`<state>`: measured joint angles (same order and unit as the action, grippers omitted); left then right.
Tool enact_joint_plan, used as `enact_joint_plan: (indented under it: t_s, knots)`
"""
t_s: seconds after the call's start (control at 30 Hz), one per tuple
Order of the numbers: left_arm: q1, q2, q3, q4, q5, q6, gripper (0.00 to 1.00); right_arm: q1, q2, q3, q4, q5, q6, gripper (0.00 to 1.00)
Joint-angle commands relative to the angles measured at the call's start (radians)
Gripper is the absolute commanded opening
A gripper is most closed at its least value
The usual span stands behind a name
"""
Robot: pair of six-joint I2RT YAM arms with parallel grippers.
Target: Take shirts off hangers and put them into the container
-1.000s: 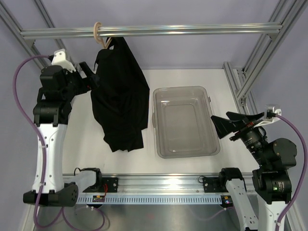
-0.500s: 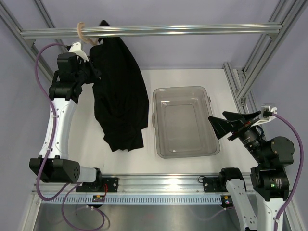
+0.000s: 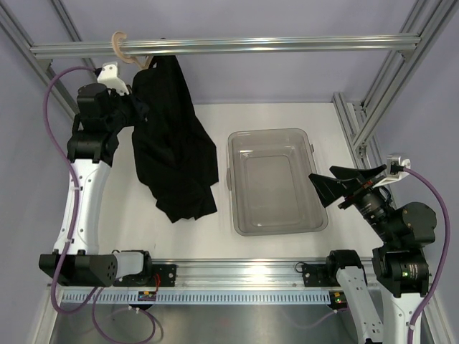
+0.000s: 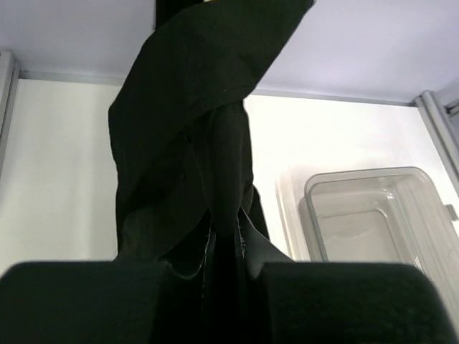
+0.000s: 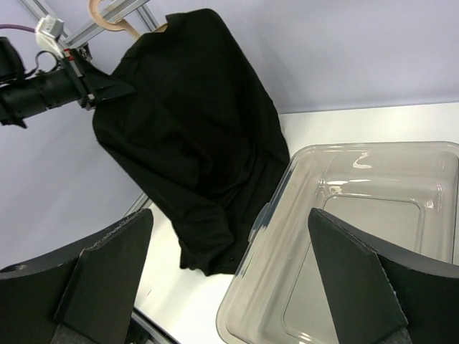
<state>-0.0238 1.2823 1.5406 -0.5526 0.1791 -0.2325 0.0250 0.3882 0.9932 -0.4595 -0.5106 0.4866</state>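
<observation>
One shirt [image 3: 172,154], pinched in the left jaws at ten o'clock while the right jaws gape, may drag its hanger [image 3: 123,49] off the rail.

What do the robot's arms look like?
Both arms have white links, chunky black joints and black bases. A purple cable loops along each one. The left gripper and right gripper are black, with wedge-shaped fingers padded in black foam. A small white box sits near each wrist.
</observation>
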Motion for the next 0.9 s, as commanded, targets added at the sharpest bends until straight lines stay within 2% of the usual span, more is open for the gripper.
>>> enact_joint_plan:
  t_s: [0.0,0.17,0.37,0.5,0.67,0.87]
  knots:
    - [-0.007,-0.116,0.022,0.191,0.046,0.035,0.00,-0.005,0.003,-0.002,0.030,-0.019,0.012,0.99]
    - [-0.008,-0.164,0.023,0.125,0.063,0.027,0.00,-0.005,0.002,-0.005,0.035,-0.020,0.015,1.00]
    - [-0.018,-0.259,-0.059,0.160,0.137,0.051,0.00,-0.005,0.011,-0.002,0.027,-0.028,0.015,0.99]
    - [-0.028,-0.302,-0.105,0.197,0.122,0.090,0.00,-0.005,0.015,-0.001,0.025,-0.040,0.018,0.99]
    - [-0.038,-0.285,-0.074,0.197,0.092,0.146,0.00,-0.005,0.012,-0.007,0.039,-0.052,0.030,0.99]
    - [-0.041,-0.137,0.033,0.149,0.238,0.168,0.00,-0.005,0.017,-0.016,0.056,-0.074,0.040,1.00]
